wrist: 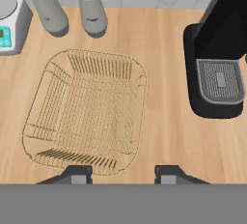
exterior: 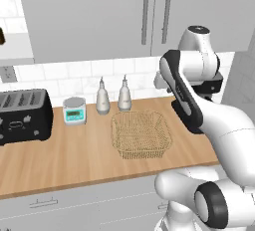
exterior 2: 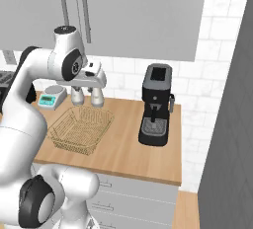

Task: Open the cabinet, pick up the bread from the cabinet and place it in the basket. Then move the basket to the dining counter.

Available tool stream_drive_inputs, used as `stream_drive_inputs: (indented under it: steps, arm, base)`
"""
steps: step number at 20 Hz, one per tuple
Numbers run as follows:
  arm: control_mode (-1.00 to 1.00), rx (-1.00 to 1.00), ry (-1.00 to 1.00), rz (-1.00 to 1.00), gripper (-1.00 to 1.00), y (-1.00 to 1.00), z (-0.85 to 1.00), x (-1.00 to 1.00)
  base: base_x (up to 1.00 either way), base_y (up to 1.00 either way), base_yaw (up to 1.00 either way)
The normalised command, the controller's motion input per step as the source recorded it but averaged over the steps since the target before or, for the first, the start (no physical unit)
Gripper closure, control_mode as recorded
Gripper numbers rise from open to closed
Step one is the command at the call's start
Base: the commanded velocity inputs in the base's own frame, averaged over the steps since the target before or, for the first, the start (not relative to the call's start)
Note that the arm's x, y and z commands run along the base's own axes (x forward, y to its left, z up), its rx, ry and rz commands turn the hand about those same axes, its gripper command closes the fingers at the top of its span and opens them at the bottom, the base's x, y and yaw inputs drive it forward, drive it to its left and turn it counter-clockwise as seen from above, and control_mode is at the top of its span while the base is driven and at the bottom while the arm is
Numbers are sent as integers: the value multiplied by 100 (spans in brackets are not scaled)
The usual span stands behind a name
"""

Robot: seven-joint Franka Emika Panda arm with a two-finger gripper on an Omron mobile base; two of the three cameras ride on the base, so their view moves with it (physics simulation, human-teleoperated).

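Hand view: gripper (wrist: 123,174) at bottom centre, tips apart with nothing between them, looking down on the basket (wrist: 87,114), which is empty in the centre-left of frame. Likely hovering before the reach upward. Right of the basket, bare worktop up to the coffee machine (wrist: 219,68); two bottles (wrist: 91,8) and a scale (wrist: 9,22) beyond. Left base view: cabinet (exterior: 99,16) across the top, doors closed; bread unseen.

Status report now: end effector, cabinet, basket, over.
End effector above the counter, fingers apart, holding nothing. Cabinet doors closed, bread unseen. Basket empty on the worktop; two bottles behind it, coffee machine to its right.
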Motion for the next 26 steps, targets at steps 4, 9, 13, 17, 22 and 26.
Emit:
stream_drive_inputs:
  steps: [4,9,13,17,22,26]
  arm:
    - [-100,-2,-2,0,-100,0,0,-4]
    - [-100,-14,-31,0,-100,7,2,-3]
    - [-100,-16,-56,0,-100,24,34,3]
    - [-100,-12,-58,0,-100,32,61,21]
    - [-100,0,-52,-1,-100,4,67,16]
    - [-100,4,-33,0,-100,-1,64,19]
  base:
    - [0,0,0]
    - [0,0,0]
    - [0,0,0]
    - [0,0,0]
    - [0,0,0]
    - [0,0,0]
